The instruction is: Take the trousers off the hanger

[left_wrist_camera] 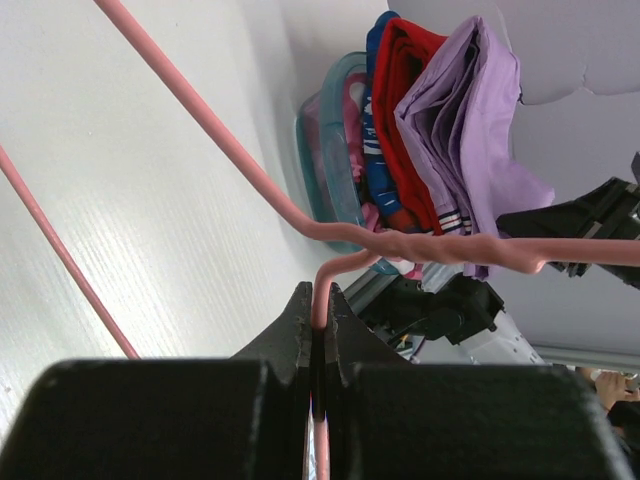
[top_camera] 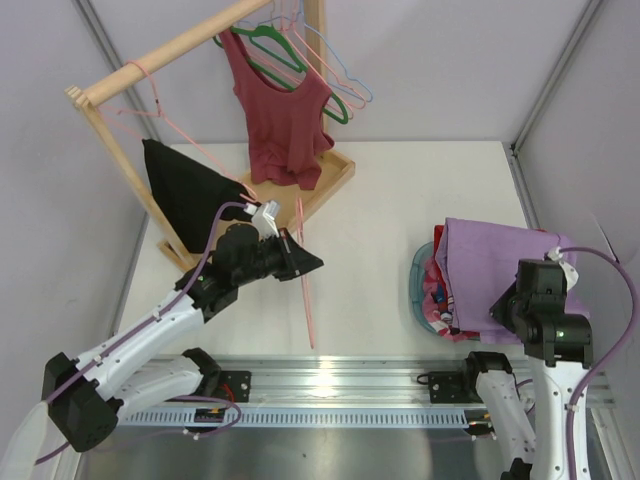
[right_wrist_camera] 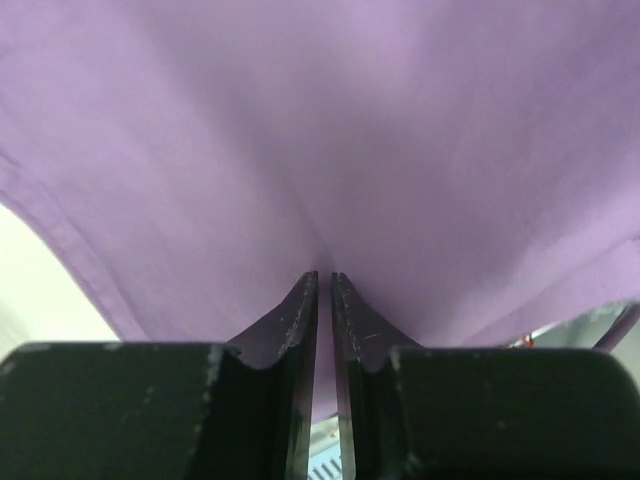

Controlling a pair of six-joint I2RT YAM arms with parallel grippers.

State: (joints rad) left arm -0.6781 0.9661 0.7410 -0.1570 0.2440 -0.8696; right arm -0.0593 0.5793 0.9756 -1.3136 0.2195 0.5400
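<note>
Two claws at work, and each has hold of something. Over on the right, the lilac trousers (top_camera: 495, 265) lie folded on top of a heap of clothes in a pale blue basket (top_camera: 418, 275), well apart from the hanger and off it. The right claw (right_wrist_camera: 322, 285) is right up against their near side. Its fingers are drawn almost together with only a thin slit between, and the purple cloth puckers into the tips, so it is pinching a fold of the trousers. On the left, the left claw (left_wrist_camera: 320, 310) is pressed together on the thin pink hanger (top_camera: 307, 300), the wire clamped between its tips. One long bar of the hanger runs from far to near over the white table (top_camera: 400, 200). The count: one pair of trousers, one pink hanger in a claw, one basket. On the wooden rack (top_camera: 180, 45) at the far left hang two garments, one maroon top (top_camera: 285, 120) and one black piece (top_camera: 185, 185).
</note>
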